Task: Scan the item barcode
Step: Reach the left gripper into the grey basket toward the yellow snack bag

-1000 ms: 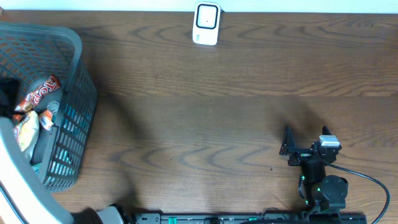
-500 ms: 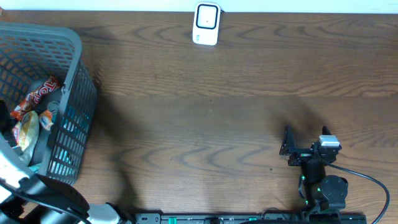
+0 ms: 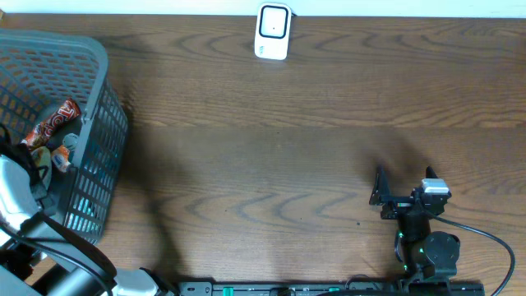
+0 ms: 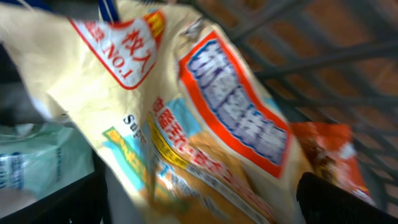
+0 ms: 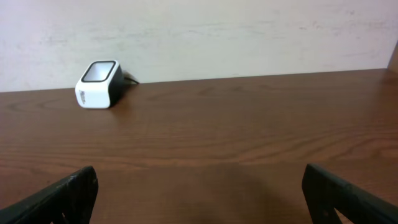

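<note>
Item 1. Basket (image 3: 97, 115): grey mesh, at the left edge of the overhead frame, standing on the wooden table (image 3: 288, 148). It holds several snack packets, and a red-orange packet (image 3: 54, 122) shows near its right wall.

Item 2. Yellow snack bag (image 4: 186, 118): fills the left wrist view and lies inside the basket. It has red-bordered printed panels. A pale green packet (image 4: 34, 162) is at lower left. No barcode can be made out.

Item 3. Scanner (image 3: 273, 31): white body with a dark face, at top centre of the overhead frame, well apart from the basket.

Item 4. Left gripper (image 4: 199, 208): inside the basket, jaws wide apart, with the yellow snack bag close in front. Whether they touch cannot be told.

Item 5. Right gripper (image 3: 380, 191): at lower right of the overhead frame, jaws wide apart with nothing between them, facing the far table edge.
</note>
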